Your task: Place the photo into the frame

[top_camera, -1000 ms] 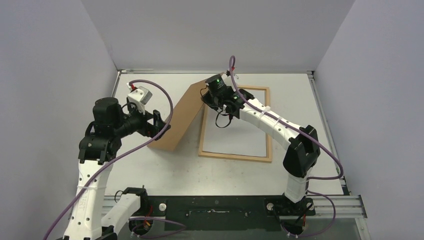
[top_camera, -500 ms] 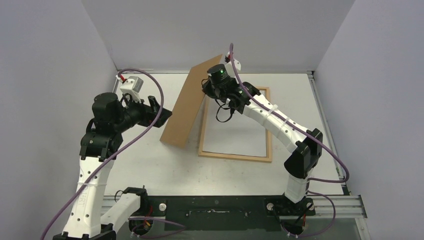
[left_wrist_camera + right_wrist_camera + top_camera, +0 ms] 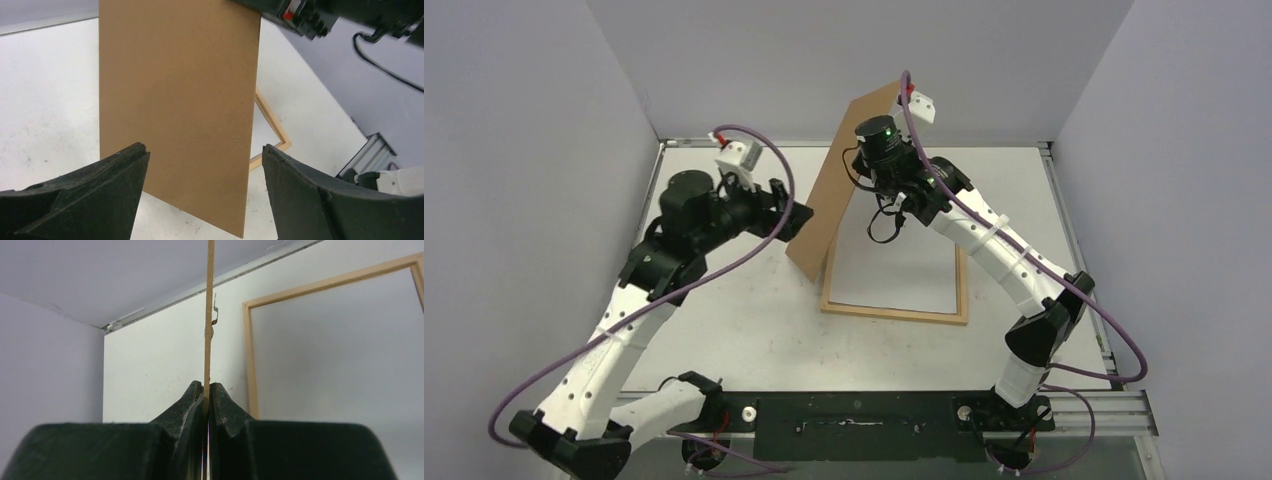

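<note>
My right gripper (image 3: 206,390) jaws pinch the flat brown rectangular board (image 3: 829,200) upright; left gripper (image 3: 204,150) jaws stand wide, facing it.

Lab test cell, grey partition walls (image 3: 514,150), white table (image 3: 754,340), aluminium rail (image 3: 1114,405)
</note>
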`<state>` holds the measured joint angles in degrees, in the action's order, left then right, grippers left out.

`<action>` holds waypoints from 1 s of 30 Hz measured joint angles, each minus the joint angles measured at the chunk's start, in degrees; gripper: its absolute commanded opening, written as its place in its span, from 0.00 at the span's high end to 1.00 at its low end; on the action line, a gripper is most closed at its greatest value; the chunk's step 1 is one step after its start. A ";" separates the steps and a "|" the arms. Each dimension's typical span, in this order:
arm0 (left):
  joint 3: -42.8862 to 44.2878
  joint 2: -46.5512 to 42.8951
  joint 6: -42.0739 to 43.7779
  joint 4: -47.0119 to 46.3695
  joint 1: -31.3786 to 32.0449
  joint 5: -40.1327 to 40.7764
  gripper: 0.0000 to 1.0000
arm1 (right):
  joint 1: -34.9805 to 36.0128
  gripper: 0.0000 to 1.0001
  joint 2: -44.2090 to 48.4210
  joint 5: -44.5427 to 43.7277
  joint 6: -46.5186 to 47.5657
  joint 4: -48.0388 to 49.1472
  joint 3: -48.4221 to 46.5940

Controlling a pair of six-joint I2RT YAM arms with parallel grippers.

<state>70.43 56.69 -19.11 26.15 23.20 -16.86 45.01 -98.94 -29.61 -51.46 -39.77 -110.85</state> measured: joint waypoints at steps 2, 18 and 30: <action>1.18 3.54 1.81 -0.28 5.55 5.09 0.18 | -0.02 1.00 0.24 -1.25 0.11 -0.87 -1.18; 1.55 12.68 11.85 -10.38 26.40 32.11 0.11 | -0.09 1.00 0.81 -2.73 -4.02 -5.31 -1.90; -1.11 15.32 13.81 -15.50 29.24 37.92 0.25 | -3.76 1.00 2.03 2.58 -11.26 -7.56 -1.88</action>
<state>69.32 72.01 -5.30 10.66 52.45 21.06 41.25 -96.90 -27.03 -62.72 -47.33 -112.73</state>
